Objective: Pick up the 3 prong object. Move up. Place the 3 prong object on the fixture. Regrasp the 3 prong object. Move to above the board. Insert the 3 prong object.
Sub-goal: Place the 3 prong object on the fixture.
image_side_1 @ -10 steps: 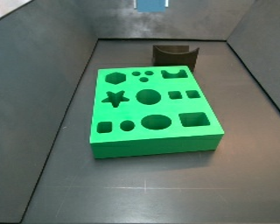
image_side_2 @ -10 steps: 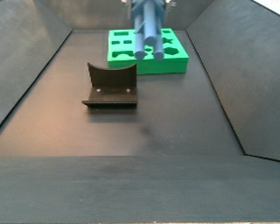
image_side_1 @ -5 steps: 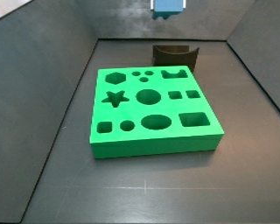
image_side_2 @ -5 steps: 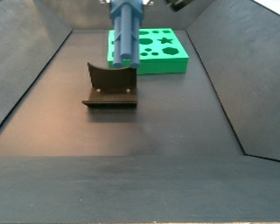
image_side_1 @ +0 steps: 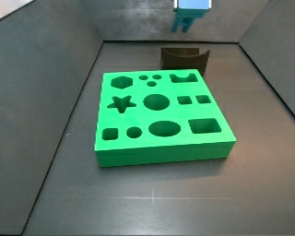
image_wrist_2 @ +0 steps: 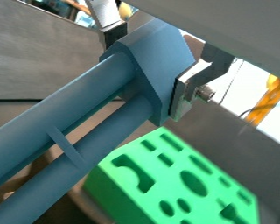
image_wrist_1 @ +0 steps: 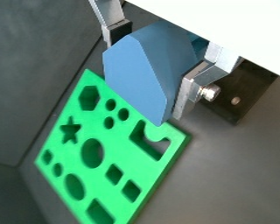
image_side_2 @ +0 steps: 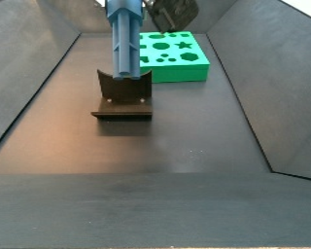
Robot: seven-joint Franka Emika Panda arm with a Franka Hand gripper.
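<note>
My gripper [image_wrist_1: 152, 61] is shut on the 3 prong object [image_wrist_1: 146, 74], a blue-grey peg whose head fills the gap between the silver fingers [image_wrist_1: 199, 83]. In a wrist view its long body [image_wrist_2: 73, 140] runs down away from the gripper [image_wrist_2: 149, 66]. In a side view the 3 prong object [image_side_2: 123, 41] hangs upright from the gripper [image_side_2: 124, 5], its lower end still above the curved top of the dark fixture [image_side_2: 123, 95], with a gap between them. The green board [image_side_2: 175, 55] lies behind and to the right. Its prongs are visible.
The board [image_side_1: 162, 115] with star, hexagon, round and square holes fills the middle of the dark bin floor, the fixture [image_side_1: 187, 58] just behind it. Sloping grey walls [image_side_2: 249, 78] close in both sides.
The gripper has carried the 3 prong object away from above the board and over to the fixture, with its end still above the fixture's top.
</note>
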